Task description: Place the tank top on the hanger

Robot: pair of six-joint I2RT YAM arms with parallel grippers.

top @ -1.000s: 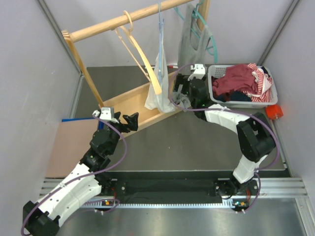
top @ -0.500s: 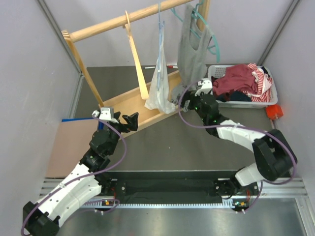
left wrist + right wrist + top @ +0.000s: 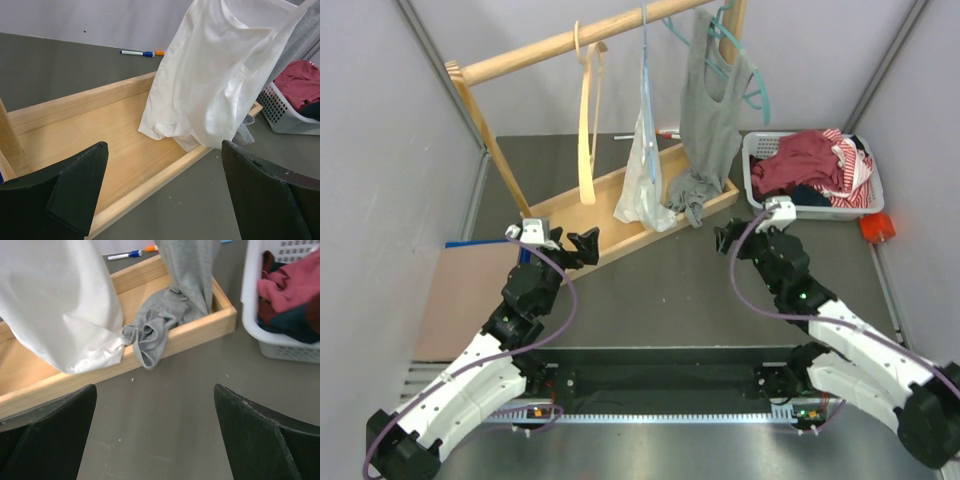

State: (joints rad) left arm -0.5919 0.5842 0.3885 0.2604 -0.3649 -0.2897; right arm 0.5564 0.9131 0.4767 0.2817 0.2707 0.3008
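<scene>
The light grey tank top [image 3: 708, 100] hangs on the teal hanger [image 3: 756, 95] from the wooden rail at the upper right. Its bunched hem [image 3: 692, 198] drapes over the front rim of the wooden tray. In the right wrist view the tank top [image 3: 187, 270] hangs into the tray and its hem [image 3: 150, 337] spills over the rim. My right gripper [image 3: 732, 244] [image 3: 155, 400] is open and empty over the dark table, a little in front of the hem. My left gripper [image 3: 584, 243] [image 3: 164, 160] is open and empty at the tray's front edge.
The wooden rack [image 3: 570, 40] carries a pale wooden hanger [image 3: 587, 130] and a white cloth top [image 3: 645, 170] [image 3: 215, 85]. Right of its tray [image 3: 620, 215], a white basket [image 3: 865, 208] holds a red garment [image 3: 805, 165]. A marker [image 3: 135, 52] lies behind the tray.
My right arm has drawn back from the rack toward the near edge, leaving the tank top hanging free. The wooden hanger has swung. The left arm has not moved.
</scene>
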